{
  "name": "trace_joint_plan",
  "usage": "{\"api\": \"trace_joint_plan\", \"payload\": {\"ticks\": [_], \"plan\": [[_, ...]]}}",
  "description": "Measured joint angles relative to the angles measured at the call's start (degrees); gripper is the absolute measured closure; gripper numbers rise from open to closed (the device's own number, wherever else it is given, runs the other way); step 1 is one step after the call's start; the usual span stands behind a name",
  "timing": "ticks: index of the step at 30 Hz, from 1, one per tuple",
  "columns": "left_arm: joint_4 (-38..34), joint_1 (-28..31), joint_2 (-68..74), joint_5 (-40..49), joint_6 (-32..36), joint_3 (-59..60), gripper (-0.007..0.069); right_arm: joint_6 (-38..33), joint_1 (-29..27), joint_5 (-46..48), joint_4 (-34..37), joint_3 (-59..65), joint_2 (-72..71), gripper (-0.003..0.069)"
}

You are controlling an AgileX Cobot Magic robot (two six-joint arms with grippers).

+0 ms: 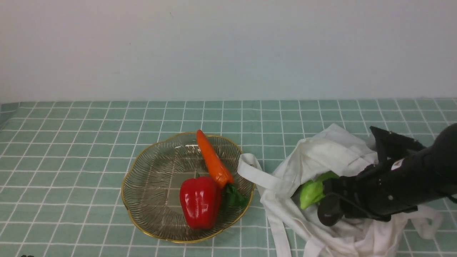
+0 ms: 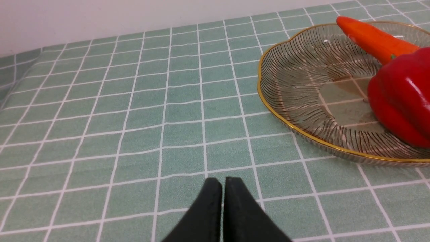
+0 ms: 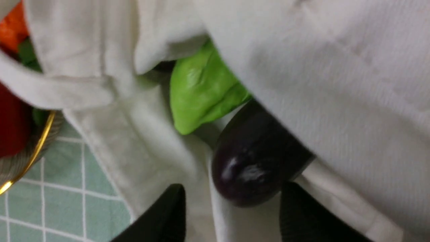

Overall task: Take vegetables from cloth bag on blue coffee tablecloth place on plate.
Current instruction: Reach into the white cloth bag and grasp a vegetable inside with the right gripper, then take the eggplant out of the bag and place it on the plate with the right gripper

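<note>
— Looking at the right gripper (image 3: 233,205), how do its fingers stand?

— Spread apart, low at the mouth of the cloth bag (image 1: 323,151). The rounded end of the dark eggplant (image 3: 252,158) pokes out of the fabric between the two black fingers. Whether either one touches it, I cannot tell.

— Anything else in the bag?

— A light green gourd (image 1: 311,191), just beside the eggplant and partly under a fold of white cloth. From the front, its pointed end shows at the opening, next to the arm's black body.

— And the plate (image 1: 141,167)?

— It sits on the checked tablecloth (image 1: 71,142), on the robot's left of the bag. Two vegetables lie in it. The red bell pepper (image 1: 200,201) is at the near side. The carrot (image 1: 213,160) slants from the far rim down to the pepper, its green leaves by the rim nearest the bag.

— How close is the bag to the dish?

— One strap handle (image 1: 254,171) loops up to the gold rim, touching or nearly so.

— The left gripper (image 2: 223,184)?

— Fingers pressed together, tip to tip, low over the tablecloth. It is a little way off the plate, whose pepper and carrot show in its wrist camera.
</note>
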Motion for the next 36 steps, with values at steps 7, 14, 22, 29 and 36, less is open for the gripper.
{"api": "trace_joint_plan", "payload": {"ticks": [7,14,22,29,36], "plan": [[0.00,0.00,0.00,0.00,0.00,0.00,0.0632,9.70,-1.52,-1.03,-4.35,-3.30,5.48,0.0036],[0.00,0.00,0.00,0.00,0.00,0.00,0.0632,10.59,-1.71,-1.47,-6.26,-7.25,10.04,0.0023],[0.00,0.00,0.00,0.00,0.00,0.00,0.0632,10.16,-1.71,4.09,-9.28,-8.53,13.49,0.0222],[0.00,0.00,0.00,0.00,0.00,0.00,0.0632,7.89,-1.52,14.28,-11.01,-9.74,8.64,0.0281],[0.00,0.00,0.00,0.00,0.00,0.00,0.0632,7.14,1.74,22.64,-9.27,-9.74,-0.88,0.0281]]}}
